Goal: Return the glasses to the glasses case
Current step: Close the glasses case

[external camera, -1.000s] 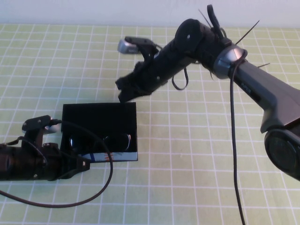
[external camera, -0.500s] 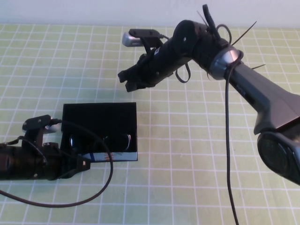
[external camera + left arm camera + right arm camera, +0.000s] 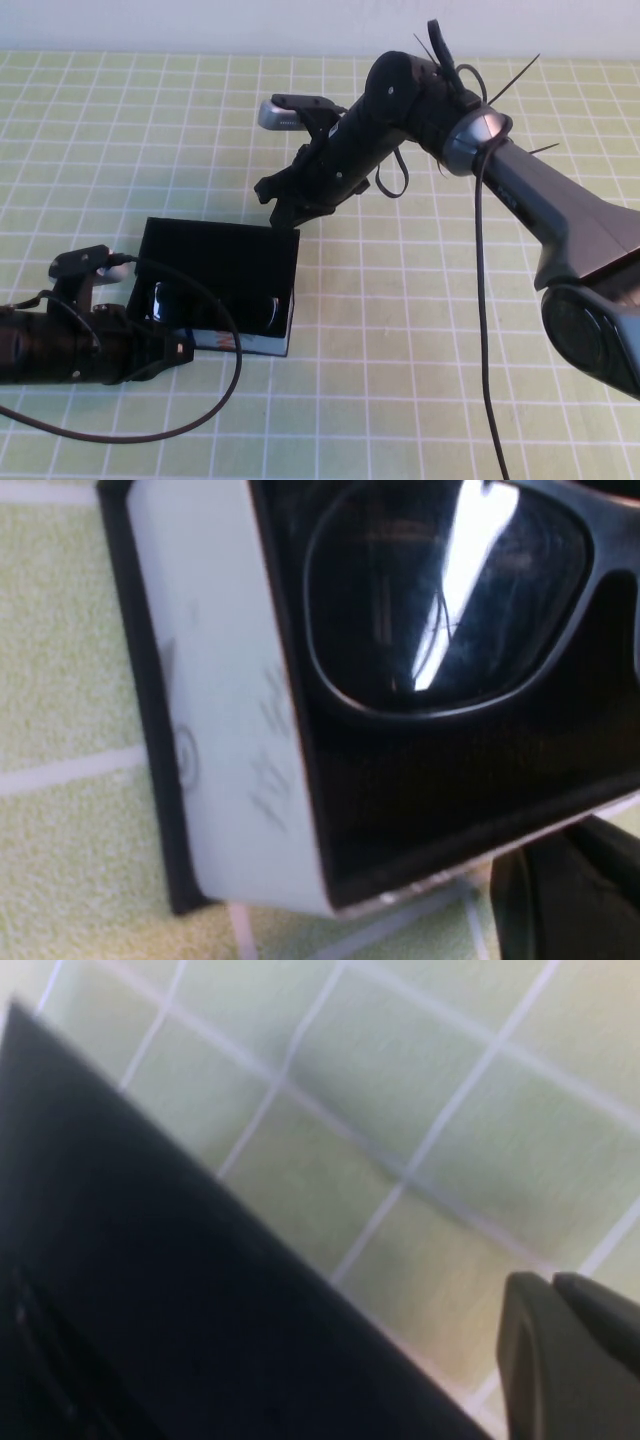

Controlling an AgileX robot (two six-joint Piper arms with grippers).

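The glasses case (image 3: 220, 258) lies at the front left, its flap lid tilted up and forward over the box. The black glasses (image 3: 165, 300) lie inside it, partly hidden by the lid; one dark lens fills the left wrist view (image 3: 440, 590), beside the case's pale end wall (image 3: 220, 730). My right gripper (image 3: 285, 208) is shut and sits at the lid's far edge; the right wrist view shows it (image 3: 565, 1360) next to the black lid (image 3: 150, 1290). My left gripper (image 3: 178, 350) is shut and rests against the case's front left corner (image 3: 570, 900).
The table is covered by a green mat with a white grid (image 3: 420, 330). A black cable (image 3: 225, 390) loops from the left arm over the case's front. The right arm (image 3: 540, 190) stretches in from the back right.
The right gripper has come down to the lid's far edge. The case, lid and all, has turned a little clockwise on the table. The left arm has not moved.
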